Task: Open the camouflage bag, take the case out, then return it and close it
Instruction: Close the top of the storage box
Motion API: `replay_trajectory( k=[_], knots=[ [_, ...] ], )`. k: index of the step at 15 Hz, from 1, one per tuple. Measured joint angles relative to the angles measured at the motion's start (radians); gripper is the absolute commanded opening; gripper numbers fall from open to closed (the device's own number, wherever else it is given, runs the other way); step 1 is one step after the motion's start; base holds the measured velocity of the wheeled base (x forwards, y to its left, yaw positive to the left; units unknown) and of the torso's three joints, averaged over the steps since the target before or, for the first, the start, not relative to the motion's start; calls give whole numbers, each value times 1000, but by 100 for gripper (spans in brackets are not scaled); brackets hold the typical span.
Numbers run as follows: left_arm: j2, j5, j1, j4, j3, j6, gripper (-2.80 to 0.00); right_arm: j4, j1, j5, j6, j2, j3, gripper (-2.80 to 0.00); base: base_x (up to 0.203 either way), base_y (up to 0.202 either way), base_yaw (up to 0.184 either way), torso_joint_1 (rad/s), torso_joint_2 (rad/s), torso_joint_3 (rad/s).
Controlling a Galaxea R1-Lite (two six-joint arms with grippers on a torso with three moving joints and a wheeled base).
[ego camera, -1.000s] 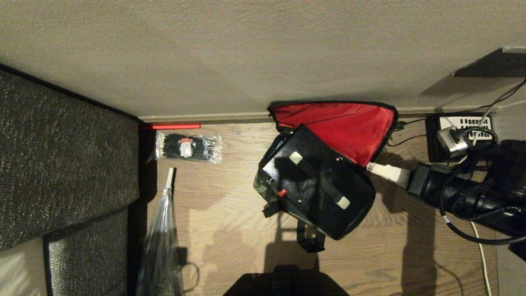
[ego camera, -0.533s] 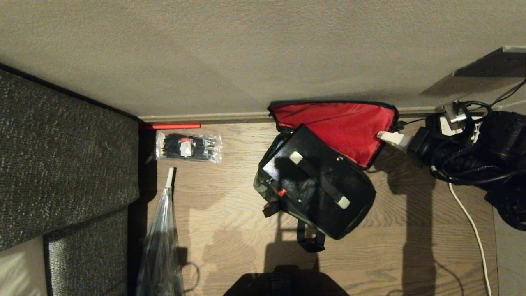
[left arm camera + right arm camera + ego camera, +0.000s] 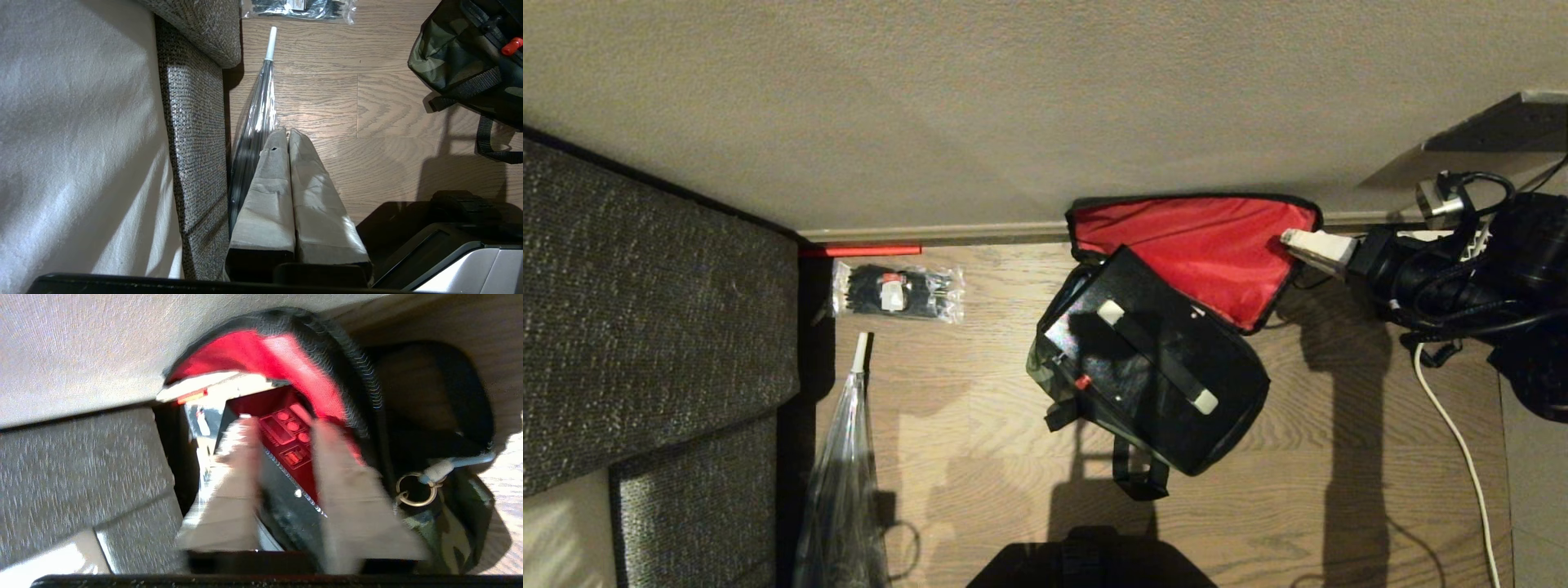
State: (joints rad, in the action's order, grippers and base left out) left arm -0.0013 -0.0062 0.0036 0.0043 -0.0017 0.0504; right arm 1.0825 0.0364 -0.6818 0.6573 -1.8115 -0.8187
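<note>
beside right claw [image 3: 1286, 238], camouflage bag [image 3: 1192, 245] flap

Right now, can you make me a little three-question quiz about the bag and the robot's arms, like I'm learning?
1. True or false: the lid of the camouflage bag is flipped open, showing red lining.
2. Where is the case? A) in the open bag B) on the sofa C) held in the air
3. Fill in: the fingers of the left gripper, parked beside the sofa, are pressed ____.

Key
1. True; the lid leans against the wall, with the right gripper at its edge, fingers apart.
2. A
3. together
</note>
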Motion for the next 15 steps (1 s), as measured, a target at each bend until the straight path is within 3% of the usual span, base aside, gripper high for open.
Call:
replay_trajectory(
  k=[3, 6, 8, 11, 15],
  knots=[
    [0, 0, -1, 0, 0, 0, -280, -23, 27, -38, -88, 6, 13, 0, 0, 0, 0, 0, 0, 0],
    [0, 0, -1, -1, 0, 0, -280, -109, 95, -121, -225, 5, 12, 0, 0, 0, 0, 0, 0, 0],
    [0, 0, -1, -1, 0, -1, -280, -114, 125, -127, -259, 6, 2, 0, 0, 0, 0, 0, 0, 0],
    [0, 0, -1, -1, 0, 0, -280, -112, 137, -135, -283, -7, -5, 0, 0, 0, 0, 0, 0, 0],
    [0, 0, -1, -1, 0, 0, -280, -92, 93, -133, -250, -74, -51, 0, 0, 0, 0, 0, 0, 0]
  ],
)
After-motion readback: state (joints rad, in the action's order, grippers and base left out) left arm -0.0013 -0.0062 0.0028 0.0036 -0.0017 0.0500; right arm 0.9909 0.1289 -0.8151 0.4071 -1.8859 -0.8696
